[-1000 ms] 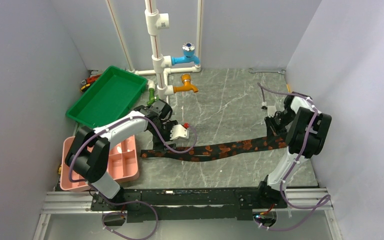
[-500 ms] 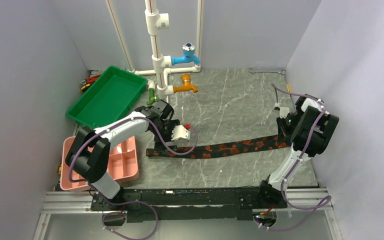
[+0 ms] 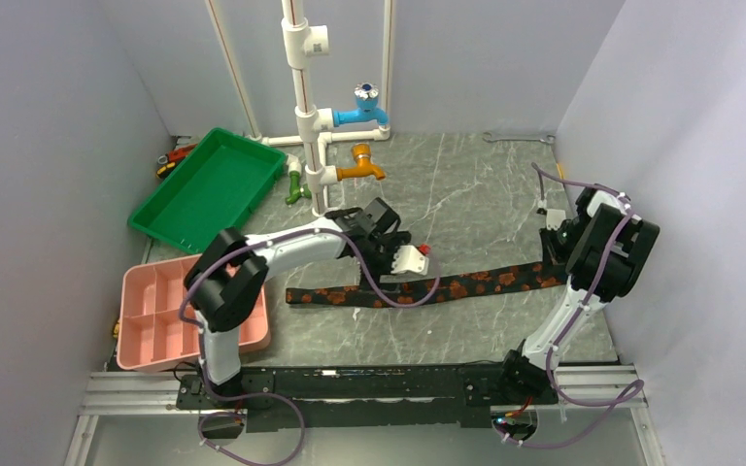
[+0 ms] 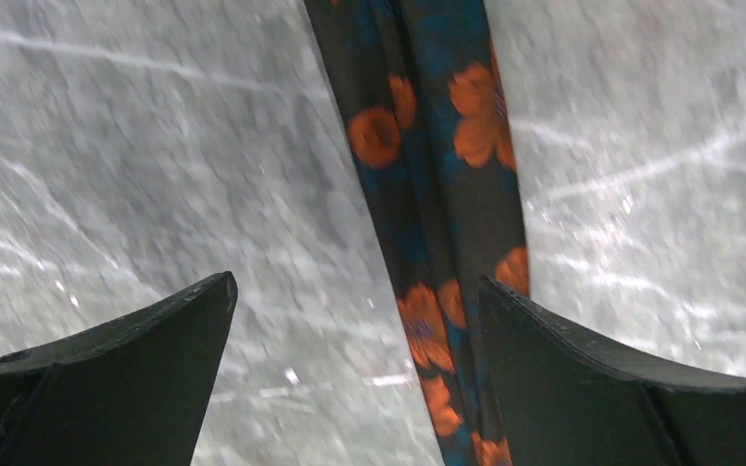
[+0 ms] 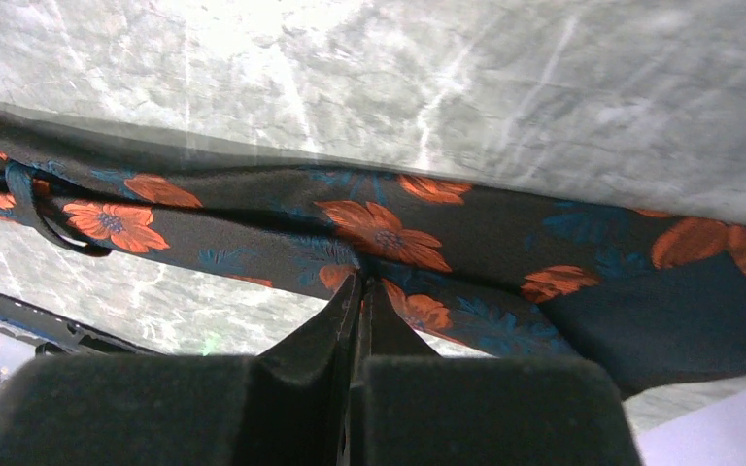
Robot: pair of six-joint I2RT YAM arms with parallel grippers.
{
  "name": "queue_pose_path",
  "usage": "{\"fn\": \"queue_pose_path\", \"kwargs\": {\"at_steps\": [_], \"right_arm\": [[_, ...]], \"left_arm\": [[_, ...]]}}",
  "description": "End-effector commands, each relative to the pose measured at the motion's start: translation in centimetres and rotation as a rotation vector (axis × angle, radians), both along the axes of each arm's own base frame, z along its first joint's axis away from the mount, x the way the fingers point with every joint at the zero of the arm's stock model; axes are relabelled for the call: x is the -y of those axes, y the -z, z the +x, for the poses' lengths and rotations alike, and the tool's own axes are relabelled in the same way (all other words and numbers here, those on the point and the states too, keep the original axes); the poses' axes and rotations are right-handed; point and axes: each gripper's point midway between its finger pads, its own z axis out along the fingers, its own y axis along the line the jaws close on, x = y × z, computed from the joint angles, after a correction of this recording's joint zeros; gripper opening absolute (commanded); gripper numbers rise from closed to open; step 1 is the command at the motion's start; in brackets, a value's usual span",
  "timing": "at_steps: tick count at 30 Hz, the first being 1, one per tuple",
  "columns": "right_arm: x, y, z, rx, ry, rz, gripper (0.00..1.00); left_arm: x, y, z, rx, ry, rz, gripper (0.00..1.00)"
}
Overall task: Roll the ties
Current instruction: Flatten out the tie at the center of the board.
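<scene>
The tie (image 3: pixel 486 283), black with orange flowers, lies stretched left to right across the grey marble table. My left gripper (image 3: pixel 403 262) hovers over its middle, open and empty. In the left wrist view the tie (image 4: pixel 427 146) runs down beside the right finger (image 4: pixel 583 379), and the left gripper (image 4: pixel 355 282) has bare table and part of the tie in the gap between its jaws. My right gripper (image 3: pixel 551 255) is at the tie's right end. The right wrist view shows the right gripper (image 5: pixel 359 280) shut, pinching the tie (image 5: pixel 505 228) at its near edge.
A green tray (image 3: pixel 209 187) sits at the back left and a pink compartment box (image 3: pixel 155 325) at the front left. White pipes with a blue tap (image 3: pixel 364 109) and an orange tap (image 3: pixel 361 165) stand at the back. A wrench (image 3: pixel 518 139) lies by the back wall. The left arm's purple cable (image 3: pixel 398 299) droops over the tie.
My left arm swung right, from the tie's left end to over its middle, its jaws widening. The right gripper drew the tie's end rightward, then held still; the tie straightened.
</scene>
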Motion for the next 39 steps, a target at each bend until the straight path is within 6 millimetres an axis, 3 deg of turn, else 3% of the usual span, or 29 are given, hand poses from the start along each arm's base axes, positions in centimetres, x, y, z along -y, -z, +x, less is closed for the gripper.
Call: {"fn": "queue_pose_path", "kwargs": {"at_steps": [1, 9, 14, 17, 21, 27, 30, 31, 35, 39], "right_arm": [[1.8, -1.8, 1.2, 0.071, 0.023, -0.039, 0.0], [1.1, -0.9, 0.6, 0.05, 0.029, -0.011, 0.0], [1.2, -0.5, 0.4, 0.04, 0.02, -0.011, 0.0], [1.2, -0.4, 0.4, 0.041, 0.016, -0.014, 0.0], [1.4, -0.3, 0.6, 0.039, 0.013, -0.016, 0.0], [1.7, -0.5, 0.9, 0.042, 0.005, -0.021, 0.0], [1.7, -1.4, 1.1, 0.054, 0.0, -0.013, 0.08], [1.8, -1.9, 1.2, 0.064, 0.001, -0.013, 0.16], [2.9, -4.2, 1.4, 0.103, 0.032, -0.011, 0.43], [5.4, -5.0, 0.9, 0.115, 0.072, -0.054, 0.47]], "left_arm": [[3.9, -0.1, -0.5, -0.034, 0.027, -0.048, 0.99], [6.5, 2.0, -4.2, -0.128, 0.034, -0.039, 0.99], [6.4, 3.9, -4.3, -0.141, -0.013, 0.003, 0.99], [5.6, 4.8, -3.5, -0.126, -0.045, 0.04, 0.85], [5.1, 4.5, -2.4, -0.142, -0.067, 0.036, 0.6], [4.5, 4.3, -1.5, -0.187, -0.076, 0.034, 0.46], [4.0, 4.7, -1.8, -0.21, -0.063, 0.047, 0.36], [3.8, 4.8, -1.9, -0.214, -0.058, 0.053, 0.33], [3.5, 5.0, -2.2, -0.223, -0.053, 0.059, 0.4], [3.0, 5.5, -2.3, -0.222, -0.059, 0.077, 0.43]]}}
